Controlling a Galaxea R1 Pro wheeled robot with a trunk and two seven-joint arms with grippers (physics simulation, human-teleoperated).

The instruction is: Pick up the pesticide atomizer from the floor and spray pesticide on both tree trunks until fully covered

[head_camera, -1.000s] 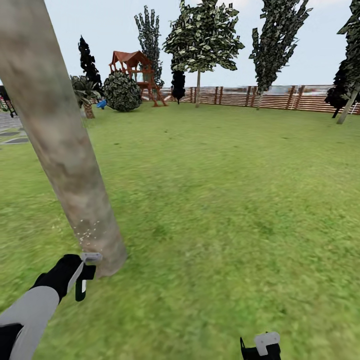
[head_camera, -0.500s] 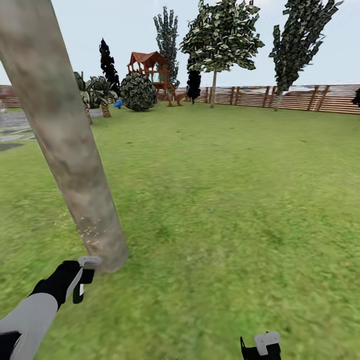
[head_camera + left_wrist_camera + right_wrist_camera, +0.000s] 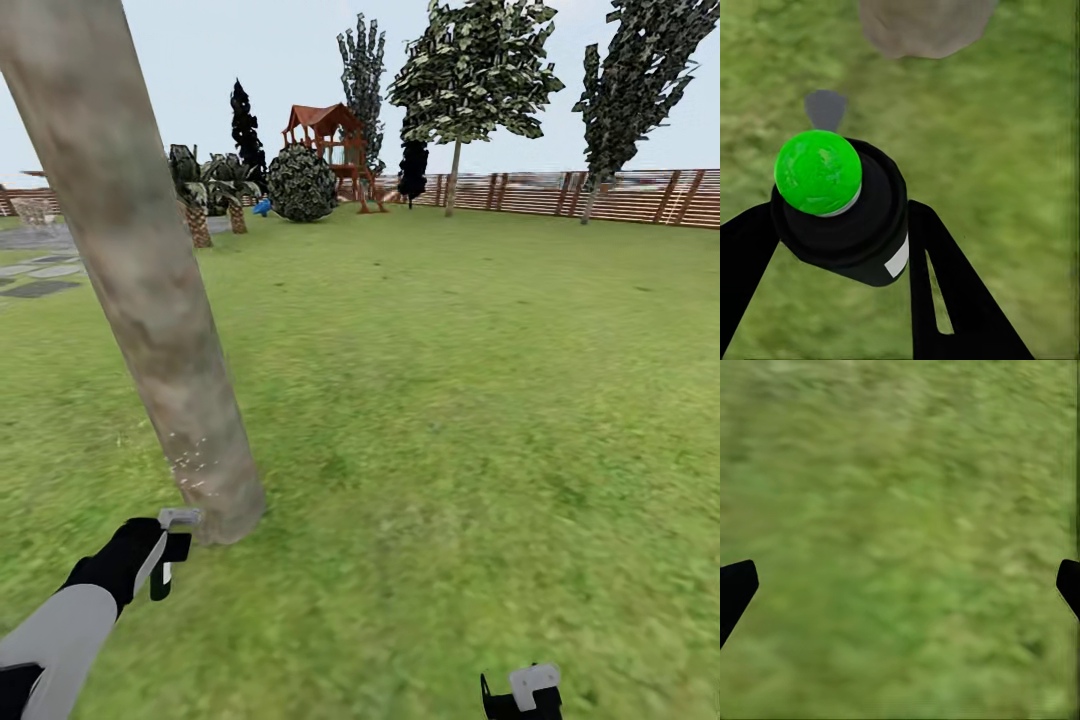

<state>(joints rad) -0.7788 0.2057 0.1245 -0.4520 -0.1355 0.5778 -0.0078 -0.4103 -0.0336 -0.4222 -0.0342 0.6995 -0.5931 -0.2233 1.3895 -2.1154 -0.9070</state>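
- Atomizer (image 3: 844, 225) sat clamped in the left tool (image 3: 840, 247), its dark body between the two black fingers (image 3: 945, 285), which pressed its sides; the cap showed bright green in the left wrist view, with a white label patch on the side.
- In the head view the left tool (image 3: 165, 560) hung low, just beside the base of the trunk (image 3: 140, 280), over the grass (image 3: 450, 400).
- White speckles (image 3: 190, 465) dotted only a small patch low on the trunk; most of the bark looked bare, so I judged the spraying far from done.
- The bottle looked small, rigid and light. Its round, smooth body could twist or slip in a two-finger pinch, so the mid-body hold, below the cap and clear of the nozzle, seemed the right one.
- The right tool (image 3: 900, 585) was spread wide and held nothing, its fingertips at the edges of the right wrist view over grass.
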